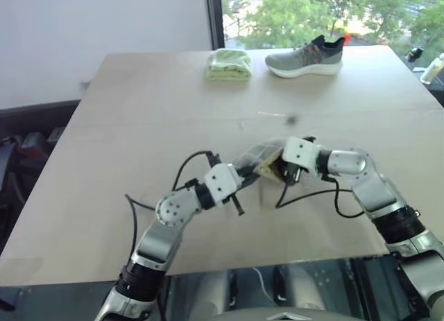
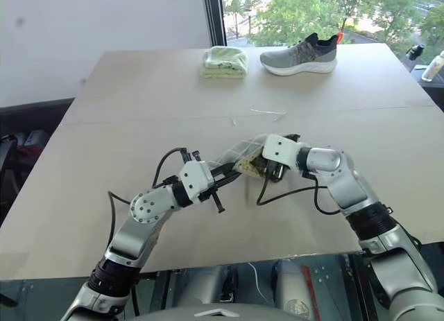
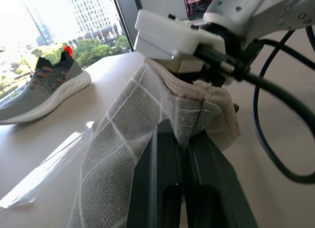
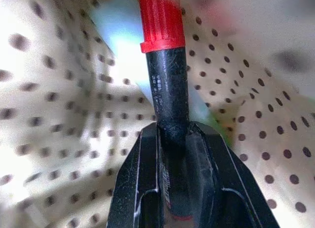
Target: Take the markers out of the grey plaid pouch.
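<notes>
Mid-surface, the left pincer is pressed together on the rim of the pouch, holding its mouth up. From 3 o'clock the right pincer reaches inside the dotted lining, narrowed onto the dark, red-capped marker.

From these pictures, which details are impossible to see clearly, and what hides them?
- Yellow-green marker: right wrist view gives just a blurred green streak behind the black marker with the red cap, which the right gripper clamps.
- Open mouth of the grey plaid fabric pouch: covered by the right gripper in both eye views.
- Pouch's lower end: cut off at the left wrist view's edge, beside the left gripper pinching it.
- Grey knit sneaker: markings too small.
</notes>
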`<state>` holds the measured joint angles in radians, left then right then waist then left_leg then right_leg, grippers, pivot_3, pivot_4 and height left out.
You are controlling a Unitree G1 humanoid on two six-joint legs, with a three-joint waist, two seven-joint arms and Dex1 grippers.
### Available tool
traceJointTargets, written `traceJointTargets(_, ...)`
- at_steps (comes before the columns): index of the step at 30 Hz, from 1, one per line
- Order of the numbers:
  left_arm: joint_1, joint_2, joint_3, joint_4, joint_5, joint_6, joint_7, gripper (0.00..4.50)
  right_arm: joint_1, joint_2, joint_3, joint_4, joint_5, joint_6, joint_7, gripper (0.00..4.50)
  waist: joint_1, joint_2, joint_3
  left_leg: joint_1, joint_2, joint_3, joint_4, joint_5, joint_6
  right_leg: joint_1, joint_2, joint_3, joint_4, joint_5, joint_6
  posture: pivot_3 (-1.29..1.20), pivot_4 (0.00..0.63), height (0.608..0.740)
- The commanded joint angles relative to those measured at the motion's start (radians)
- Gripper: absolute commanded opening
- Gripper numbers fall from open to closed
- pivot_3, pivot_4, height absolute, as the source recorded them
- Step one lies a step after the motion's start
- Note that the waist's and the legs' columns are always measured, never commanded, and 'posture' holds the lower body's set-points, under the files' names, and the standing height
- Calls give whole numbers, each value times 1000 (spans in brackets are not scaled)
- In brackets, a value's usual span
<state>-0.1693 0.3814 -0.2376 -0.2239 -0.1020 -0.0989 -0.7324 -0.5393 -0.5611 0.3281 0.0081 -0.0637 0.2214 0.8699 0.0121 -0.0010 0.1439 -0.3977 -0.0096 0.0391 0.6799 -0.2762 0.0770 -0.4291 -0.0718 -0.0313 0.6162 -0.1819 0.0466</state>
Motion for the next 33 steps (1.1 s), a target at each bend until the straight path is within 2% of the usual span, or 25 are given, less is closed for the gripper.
traceJointTargets(1, -4, 26, 15, 16, 42, -42, 15, 0, 22, -51, -60, -103, 93, 141, 89, 186, 2, 0, 0, 0, 0, 0, 0, 0, 0, 0, 0, 0, 0, 0, 0, 0, 150, 740)
traceJointTargets(5, -15, 48, 37, 63, 79, -59, 49, 0, 29, -90, -134, -228, 204, 317, 126, 186, 2, 0, 0, 0, 0, 0, 0, 0, 1, 0, -1, -1, 0, 0, 0, 0, 150, 740)
traceJointTargets(8, -30, 62, 45, 99, 122, -74, 77, 0, 51, -185, -184, -328, 303, 435, 209, 186, 3, 0, 0, -1, 0, -1, 0, -1, 1, 0, -2, -2, 0, 0, 0, 0, 150, 740)
traceJointTargets(16, -44, 70, 58, 134, 162, -78, 117, 0, 112, -335, -276, -458, 509, 608, 313, 186, 3, 0, 1, -1, 0, -2, 0, -1, 1, 0, -9, -2, -1, 0, -1, 0, 150, 740)
traceJointTargets(20, -38, 76, 70, 134, 155, -74, 123, 0, 121, -351, -369, -417, 571, 620, 279, 186, 2, -1, 1, -2, -1, -3, 0, -1, 1, 0, -11, -1, -1, -2, -4, 0, 150, 740)
traceJointTargets(24, -23, 79, 80, 118, 139, -71, 116, 0, 66, -362, -479, -272, 559, 673, 154, 186, 2, -2, 1, -2, -1, -2, 0, -1, 1, 0, -12, -1, -1, -2, -4, 0, 150, 740)
traceJointTargets(28, -13, 75, 84, 104, 128, -74, 115, 0, 99, -473, -432, -172, 444, 623, 118, 186, 8, -2, 1, -3, -2, -3, 0, -1, 1, -1, -14, -2, -2, -2, -4, 0, 150, 740)
traceJointTargets(29, -14, 71, 84, 100, 124, -80, 114, 0, 109, -484, -411, -150, 417, 584, 119, 1165, 5, -1, 1, -4, -2, -3, -1, -1, 1, -1, -14, -2, -3, -2, -4, 0, 150, 740)
traceJointTargets(31, -16, 62, 81, 88, 114, -86, 111, 0, 143, -501, -359, -101, 335, 500, 103, 1911, 4, -2, 1, -4, -2, -3, -2, 0, 0, 0, -14, -2, -6, -2, -4, 0, 150, 740)
traceJointTargets(32, -18, 58, 79, 85, 111, -84, 109, 0, 154, -503, -345, -81, 307, 469, 93, 2431, 3, -1, 2, -4, -2, -3, -2, 0, -1, 0, -14, -2, -7, -2, -4, 0, 150, 740)
traceJointTargets(33, -19, 54, 78, 83, 109, -81, 107, 0, 159, -501, -332, -61, 278, 444, 75, 3217, 3, -1, 2, -5, -3, -2, -2, 0, -1, -1, -14, -1, -7, -2, -4, 0, 150, 740)
